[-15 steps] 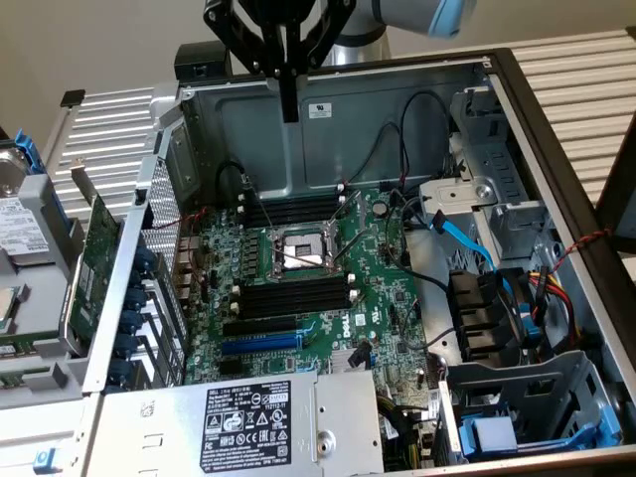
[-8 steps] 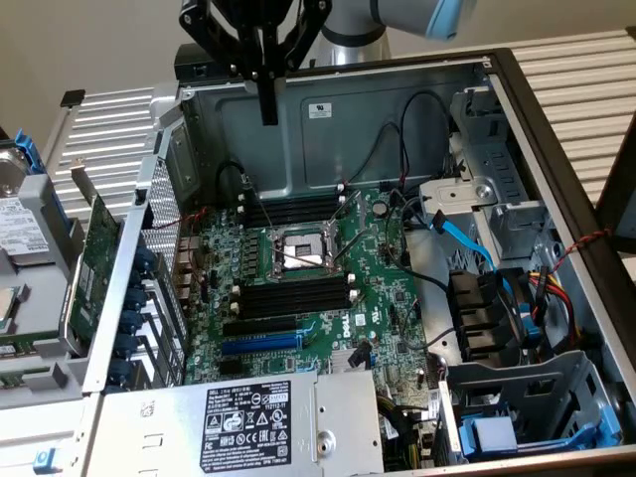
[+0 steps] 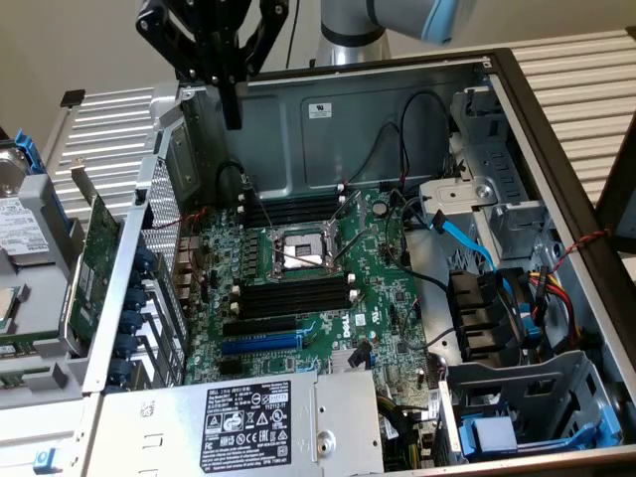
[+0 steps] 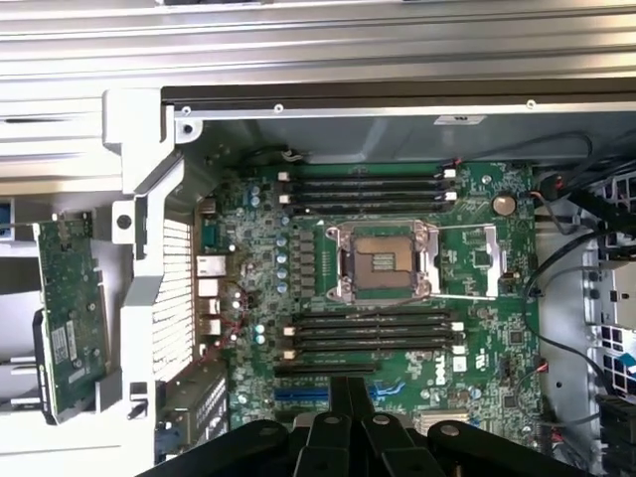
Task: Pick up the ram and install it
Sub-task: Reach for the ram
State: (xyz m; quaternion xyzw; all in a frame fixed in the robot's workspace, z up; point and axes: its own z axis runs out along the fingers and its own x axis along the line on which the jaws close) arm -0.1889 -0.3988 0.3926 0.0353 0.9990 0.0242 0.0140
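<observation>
The ram, a long flat dark green-black memory stick, cannot be told from the black plastic slots [image 3: 294, 296] flanking the silver CPU socket [image 3: 298, 253]; picking it cleanly would need a grip squared to its long edges; the black end effector [image 3: 232, 117] hangs well above and to one side of the socket, pointing down, closed on nothing.

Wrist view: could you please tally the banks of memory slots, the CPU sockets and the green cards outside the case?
Memory-slot banks: 2
CPU socket: 1
Green card: 1
Total: 4
</observation>
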